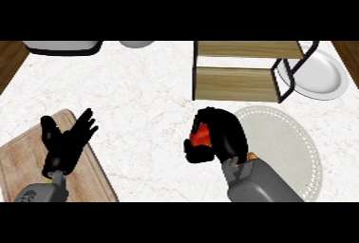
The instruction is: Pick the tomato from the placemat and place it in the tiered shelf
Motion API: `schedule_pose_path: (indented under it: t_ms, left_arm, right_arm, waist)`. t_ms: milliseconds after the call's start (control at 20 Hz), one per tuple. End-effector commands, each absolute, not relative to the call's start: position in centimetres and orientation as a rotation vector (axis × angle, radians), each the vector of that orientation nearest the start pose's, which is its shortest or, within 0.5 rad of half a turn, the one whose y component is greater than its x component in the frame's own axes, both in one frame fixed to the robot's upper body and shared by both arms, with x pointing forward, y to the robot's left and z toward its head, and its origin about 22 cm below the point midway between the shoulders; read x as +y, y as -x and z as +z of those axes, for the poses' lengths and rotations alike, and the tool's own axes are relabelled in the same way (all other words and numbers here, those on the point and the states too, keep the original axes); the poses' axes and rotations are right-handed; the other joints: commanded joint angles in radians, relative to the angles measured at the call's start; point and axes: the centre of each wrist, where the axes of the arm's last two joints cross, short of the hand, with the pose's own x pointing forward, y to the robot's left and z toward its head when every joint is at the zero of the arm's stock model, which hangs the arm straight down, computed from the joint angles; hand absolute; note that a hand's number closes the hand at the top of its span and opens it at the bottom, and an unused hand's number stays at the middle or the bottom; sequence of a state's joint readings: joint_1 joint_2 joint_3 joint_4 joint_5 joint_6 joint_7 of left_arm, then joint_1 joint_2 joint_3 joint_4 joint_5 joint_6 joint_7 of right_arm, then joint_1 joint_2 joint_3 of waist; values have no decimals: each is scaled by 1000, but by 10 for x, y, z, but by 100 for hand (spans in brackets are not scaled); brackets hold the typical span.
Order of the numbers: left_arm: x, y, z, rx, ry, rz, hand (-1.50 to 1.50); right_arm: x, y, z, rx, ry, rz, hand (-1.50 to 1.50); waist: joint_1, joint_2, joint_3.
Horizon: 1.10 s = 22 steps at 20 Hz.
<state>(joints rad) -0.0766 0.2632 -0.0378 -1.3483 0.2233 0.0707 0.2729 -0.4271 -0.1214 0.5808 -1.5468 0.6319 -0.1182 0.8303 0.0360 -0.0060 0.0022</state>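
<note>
The red tomato (201, 135) shows only partly, wrapped by my right hand (223, 137), whose fingers and thumb curl round it. That hand hovers at the left edge of the round white placemat (288, 147). The tiered shelf (235, 71) has two wooden boards in a black frame and stands beyond the hand, at the back right. My left hand (67, 140) rests open, fingers up, over the wooden board at the lower left.
A wooden cutting board (28, 161) lies at the lower left. A white plate (322, 73) sits right of the shelf. A white appliance (63, 46) and a white bowl (136, 43) stand at the back edge. Wooden floor shows past both sides of the counter.
</note>
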Motion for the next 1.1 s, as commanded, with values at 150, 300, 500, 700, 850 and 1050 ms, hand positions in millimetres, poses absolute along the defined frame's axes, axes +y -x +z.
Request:
schedule_pose_path:
  t_ms: [150,300,500,700,850,1050]
  left_arm:
    - [295,-238,-33,-1103,-108,66,0]
    - [304,-238,-25,-1076,-117,48,0]
    - [291,-245,-29,-1102,-102,48,0]
    - [290,-241,-32,-1109,-95,50,0]
    - [283,-247,-30,-1117,-101,45,0]
    - [294,-244,-30,-1112,-99,54,0]
  right_arm:
    - [-45,-228,182,-1583,670,824,150]
    - [-54,-217,222,-1607,762,716,150]
    - [-67,-206,263,-1631,781,676,150]
    - [-93,-228,301,-1633,834,645,150]
    - [-105,-236,313,-1638,802,554,150]
    - [-104,-271,346,-1630,846,522,150]
  waist:
    - [-39,-5,-4]
    - [-44,-5,-3]
    - [-45,0,-3]
    - [-45,1,-3]
    - [-46,2,-3]
    - [-34,5,-4]
